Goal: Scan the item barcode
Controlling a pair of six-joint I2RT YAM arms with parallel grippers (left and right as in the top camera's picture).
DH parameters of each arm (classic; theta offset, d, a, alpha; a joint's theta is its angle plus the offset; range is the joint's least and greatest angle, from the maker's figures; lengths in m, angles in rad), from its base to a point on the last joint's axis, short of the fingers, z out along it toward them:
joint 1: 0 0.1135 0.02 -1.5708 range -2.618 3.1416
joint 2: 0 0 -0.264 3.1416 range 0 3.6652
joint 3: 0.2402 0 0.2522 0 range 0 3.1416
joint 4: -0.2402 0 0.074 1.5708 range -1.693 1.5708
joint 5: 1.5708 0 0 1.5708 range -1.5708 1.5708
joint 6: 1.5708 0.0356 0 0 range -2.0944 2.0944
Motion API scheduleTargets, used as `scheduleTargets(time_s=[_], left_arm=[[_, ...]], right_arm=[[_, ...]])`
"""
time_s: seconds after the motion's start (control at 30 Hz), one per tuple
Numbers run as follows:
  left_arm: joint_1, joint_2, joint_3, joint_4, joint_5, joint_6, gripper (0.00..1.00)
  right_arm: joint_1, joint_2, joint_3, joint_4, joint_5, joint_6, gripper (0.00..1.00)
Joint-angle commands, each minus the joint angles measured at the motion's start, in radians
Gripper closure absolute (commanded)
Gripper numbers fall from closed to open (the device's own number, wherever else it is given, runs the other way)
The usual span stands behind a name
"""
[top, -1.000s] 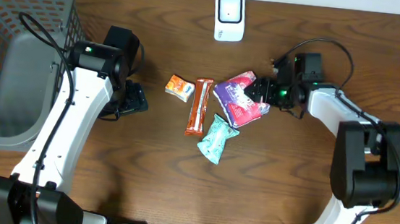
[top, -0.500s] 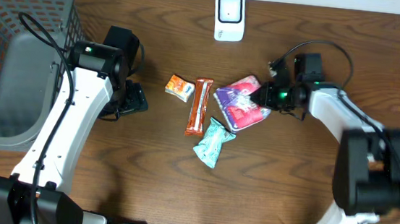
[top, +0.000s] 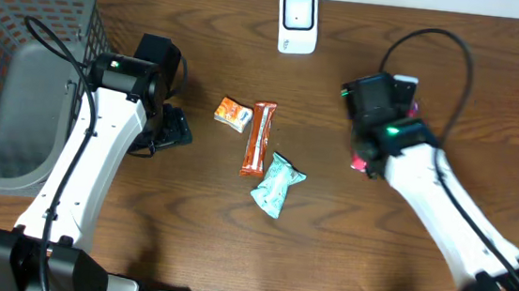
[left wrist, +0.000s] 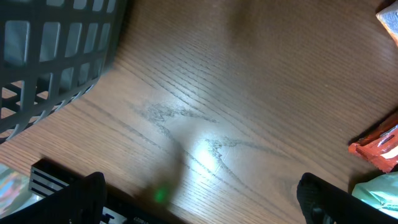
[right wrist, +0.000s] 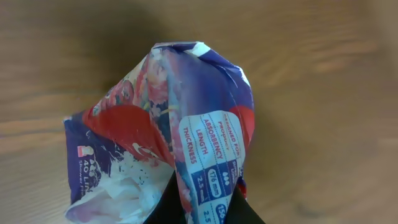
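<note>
Packet [right wrist: 168, 130], purple and red, sits clamped between the fingers of the right gripper [right wrist: 200, 205], held above the table [top: 185, 243] at about 2 o'clock from its middle. Scanner [top: 298, 22] stands at 12 o'clock, well apart from the packet. Left gripper [left wrist: 208, 196] hovers at 9 o'clock, jaws wide apart and holding nothing, near the basket [top: 26, 12]. Orange pouch [top: 234, 114], bar [top: 258, 138] and teal pack [top: 278, 183] lie around the middle.
</note>
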Motion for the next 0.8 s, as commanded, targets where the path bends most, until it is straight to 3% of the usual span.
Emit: scheduleTargets(time_s=[0.0, 0.13, 0.3, 0.43, 0.53, 0.77], left_arm=[[0.005, -0.003, -0.004, -0.004, -0.003, -0.012, 0.02], [0.005, -0.003, -0.004, -0.004, -0.003, -0.012, 0.02], [0.005, -0.003, -0.004, -0.004, -0.003, -0.012, 0.02], [0.005, -0.003, -0.004, -0.004, -0.003, -0.012, 0.02], [0.005, -0.003, -0.004, -0.004, -0.003, -0.012, 0.02], [0.005, -0.003, -0.004, -0.004, -0.003, -0.012, 0.02]], right_arm=[[0.048, 0.097, -0.013, 0.005, 0.239, 0.087, 0.95], [0.120, 0.189, -0.013, 0.039, 0.196, 0.086, 0.85], [0.226, 0.219, -0.011, 0.121, 0.053, 0.086, 0.46], [0.299, 0.197, 0.024, 0.219, -0.108, 0.086, 0.30], [0.302, 0.169, 0.089, 0.196, -0.131, 0.086, 0.17], [0.207, 0.056, 0.257, 0.018, -0.132, 0.055, 0.05]])
